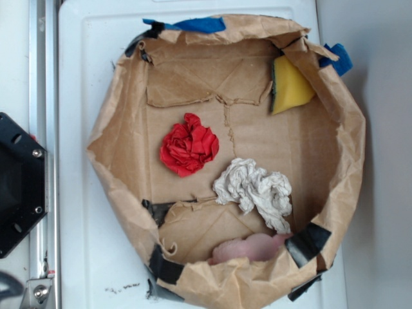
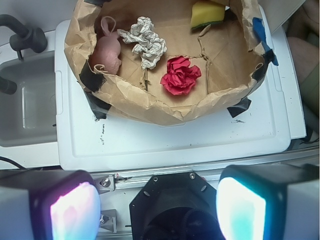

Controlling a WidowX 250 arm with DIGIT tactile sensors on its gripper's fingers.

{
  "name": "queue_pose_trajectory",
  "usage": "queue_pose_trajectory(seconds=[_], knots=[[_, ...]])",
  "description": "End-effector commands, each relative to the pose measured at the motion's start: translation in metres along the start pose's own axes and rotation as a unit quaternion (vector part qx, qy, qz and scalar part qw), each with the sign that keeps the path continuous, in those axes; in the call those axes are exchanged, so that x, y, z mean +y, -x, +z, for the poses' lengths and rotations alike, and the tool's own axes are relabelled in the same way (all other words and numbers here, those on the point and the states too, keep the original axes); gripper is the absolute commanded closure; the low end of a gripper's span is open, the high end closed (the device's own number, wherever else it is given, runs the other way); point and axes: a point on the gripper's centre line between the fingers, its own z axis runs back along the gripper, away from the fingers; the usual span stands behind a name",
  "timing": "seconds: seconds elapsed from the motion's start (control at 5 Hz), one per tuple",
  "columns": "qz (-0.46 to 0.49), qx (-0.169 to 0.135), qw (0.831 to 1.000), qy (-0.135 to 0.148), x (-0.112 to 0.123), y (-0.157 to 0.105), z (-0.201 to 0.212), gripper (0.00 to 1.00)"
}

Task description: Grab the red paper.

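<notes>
Red crumpled paper wad (image 1: pixel 188 145) sits loose mid-floor of brown-paper-lined bin (image 1: pixel 347 129), apart from off-white wad (image 1: pixel 254 190) & pink lump (image 1: pixel 251 248), so top access looks easy; gripper (image 2: pixel 157 205) w/ jaws spread wide, empty, hangs back above.

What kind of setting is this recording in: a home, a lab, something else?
Probably a lab-style robot test bench. A makeshift brown paper bin, patched with black tape, sits on a white plastic surface and holds odd test items: the red paper, an off-white wad, a yellow sponge. The open gripper waits outside it.
</notes>
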Motion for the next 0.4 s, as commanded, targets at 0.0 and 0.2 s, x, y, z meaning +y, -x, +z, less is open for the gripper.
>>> queue_pose_trajectory(seconds=[0.0,0.2], knots=[[0.0,0.0,1.0,0.0,0.0,0.0,0.0,0.0],[-0.022,-0.032,0.999,0.002,-0.004,-0.024,-0.004,0.0]])
